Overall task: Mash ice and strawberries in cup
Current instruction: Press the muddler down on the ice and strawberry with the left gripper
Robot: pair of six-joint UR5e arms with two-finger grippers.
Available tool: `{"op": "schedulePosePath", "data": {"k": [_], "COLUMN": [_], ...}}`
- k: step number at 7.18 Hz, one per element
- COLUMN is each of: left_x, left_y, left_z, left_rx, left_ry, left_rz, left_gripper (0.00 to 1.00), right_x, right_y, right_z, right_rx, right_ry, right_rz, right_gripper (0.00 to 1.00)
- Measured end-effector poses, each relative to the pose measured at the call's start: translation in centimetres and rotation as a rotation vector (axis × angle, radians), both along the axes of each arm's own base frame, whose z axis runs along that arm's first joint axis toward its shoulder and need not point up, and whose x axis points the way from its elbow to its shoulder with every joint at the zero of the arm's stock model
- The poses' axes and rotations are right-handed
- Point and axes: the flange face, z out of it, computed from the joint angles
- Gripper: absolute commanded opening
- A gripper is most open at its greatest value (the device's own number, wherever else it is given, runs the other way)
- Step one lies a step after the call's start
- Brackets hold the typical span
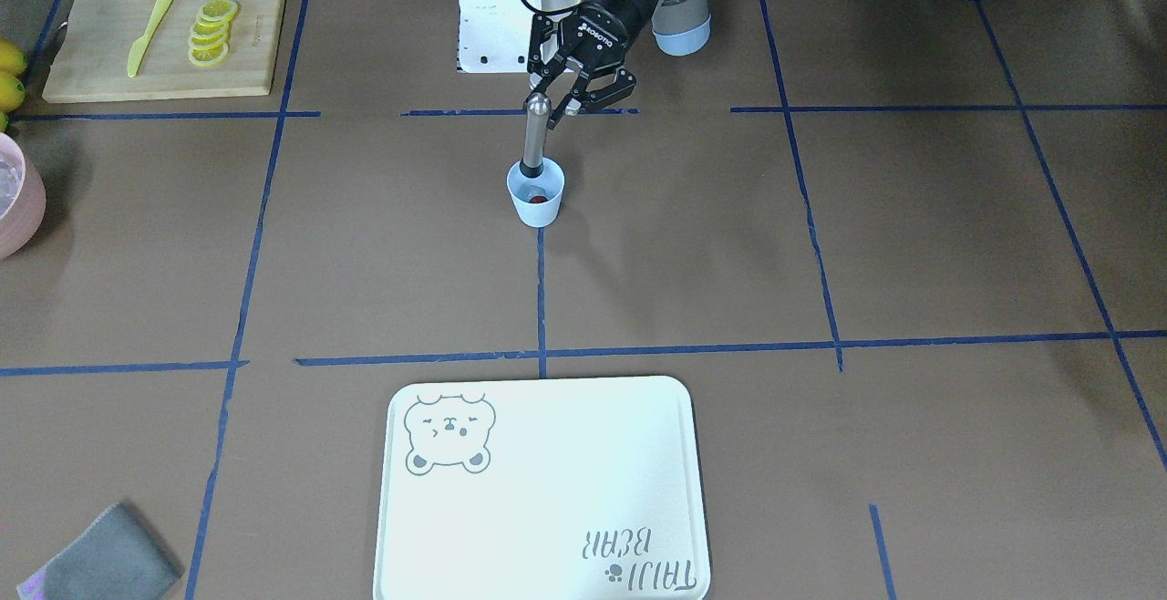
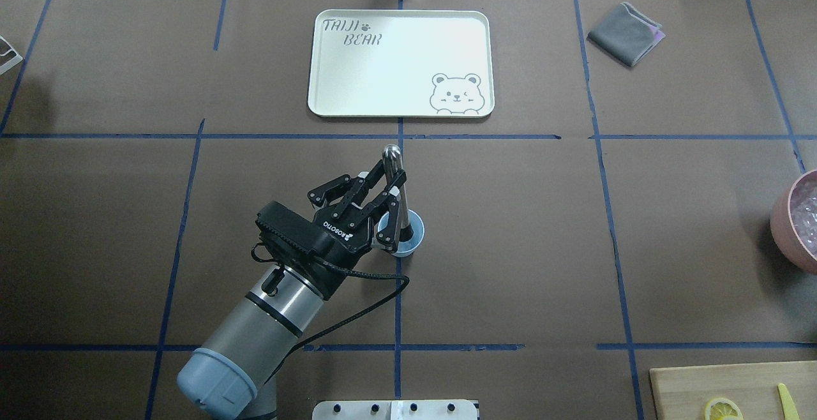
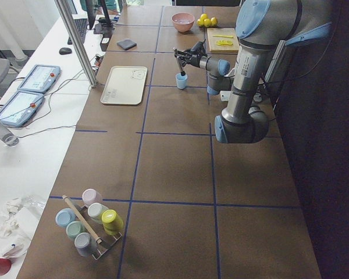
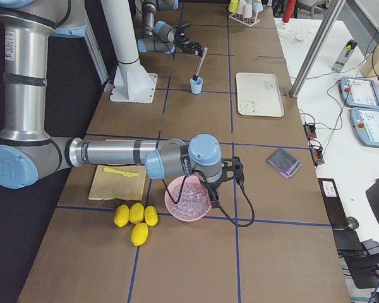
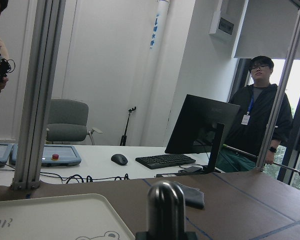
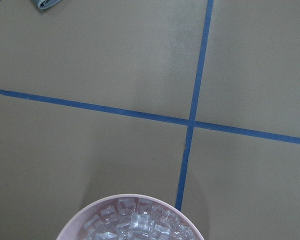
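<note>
Brown desk [image 1: 912, 244] gridded with blue tape, light-blue cup [image 1: 536, 203] near its middle, white bear tray [image 1: 547, 472] on the operators' side, grey cloth [image 1: 105, 559], wooden cutting board [image 1: 255, 35], pink bowl [image 1: 23, 208], four lemons [image 4: 134, 218] beside it.

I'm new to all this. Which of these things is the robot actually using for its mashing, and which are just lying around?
In use: left gripper, gripping the metal muddler that stands in the blue cup; red strawberry inside.

Lying about: bear tray, grey cloth, cutting board with lemon slices and yellow knife, pink bowl of ice cubes.
</note>
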Motion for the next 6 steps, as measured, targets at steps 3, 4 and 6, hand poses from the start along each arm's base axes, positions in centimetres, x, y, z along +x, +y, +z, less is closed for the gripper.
{"op": "schedulePosePath", "data": {"k": [3,4,6], "left_x": [0.4,0.6,1.0], "left_y": [-0.4,-0.5,-0.6], "left_z": [0.6,0.8,1.3], "left_rx": [-0.004,-0.006,-0.01], "left_ry": [-0.015,-0.019,-0.029], "left_rz": [-0.006,-0.007,-0.006], "left_gripper": [0.0,0.0,0.0], "right_x": [0.0,0.0,0.0], "right_y": [0.0,0.0,0.0], "right_z": [0.2,0.3,0.3], "right_rx": [-0.003,-0.004,-0.004], "right_ry": [0.001,0.002,0.002], "right_rz": [-0.001,-0.001,-0.001], "right_gripper": [0.99,0.99,0.99]}}
